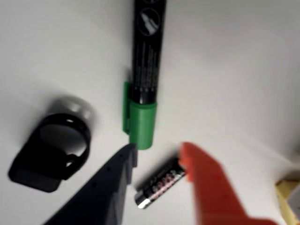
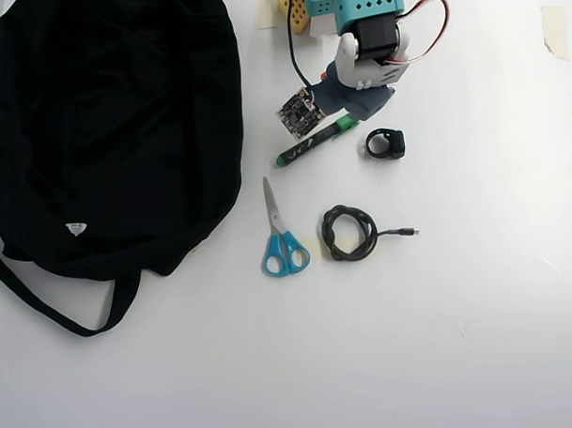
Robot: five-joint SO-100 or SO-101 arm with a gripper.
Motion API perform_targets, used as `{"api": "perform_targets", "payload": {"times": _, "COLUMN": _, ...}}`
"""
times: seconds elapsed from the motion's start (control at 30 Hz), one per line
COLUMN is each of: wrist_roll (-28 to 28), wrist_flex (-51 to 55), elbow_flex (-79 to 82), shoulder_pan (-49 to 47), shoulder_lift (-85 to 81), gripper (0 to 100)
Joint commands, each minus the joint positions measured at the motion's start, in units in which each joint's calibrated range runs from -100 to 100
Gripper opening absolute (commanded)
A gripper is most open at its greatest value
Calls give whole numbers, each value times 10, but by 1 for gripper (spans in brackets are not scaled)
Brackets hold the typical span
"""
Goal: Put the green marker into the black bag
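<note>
1. In the wrist view the claw (image 1: 157,157) has its dark and orange fingers spread apart, gripping nothing, hovering just past the green cap.
2. The green marker (image 2: 314,143) lies flat on the white desk (image 2: 477,292), partly under the arm, just right of the black bag (image 2: 104,126) and outside it.
3. A short battery (image 1: 159,185) lies between the fingers in the wrist view.
4. A black ring-shaped object (image 2: 385,143) sits right of the marker.
5. Blue scissors (image 2: 281,233) and a coiled cable (image 2: 351,232) lie further down the overhead view.
</note>
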Motion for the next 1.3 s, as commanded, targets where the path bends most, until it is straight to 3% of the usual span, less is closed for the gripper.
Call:
{"api": "perform_targets", "payload": {"times": 0.0, "wrist_roll": -1, "wrist_flex": -5, "elbow_flex": -2, "shoulder_pan": 11, "shoulder_lift": -3, "gripper": 22}}
{"api": "perform_targets", "payload": {"times": 0.83, "wrist_roll": 6, "wrist_flex": -136, "elbow_flex": -12, "shoulder_pan": 36, "shoulder_lift": 89, "gripper": 27}}
{"api": "perform_targets", "payload": {"times": 1.27, "wrist_roll": 39, "wrist_flex": -157, "elbow_flex": -10, "shoulder_pan": 65, "shoulder_lift": 89, "gripper": 27}}
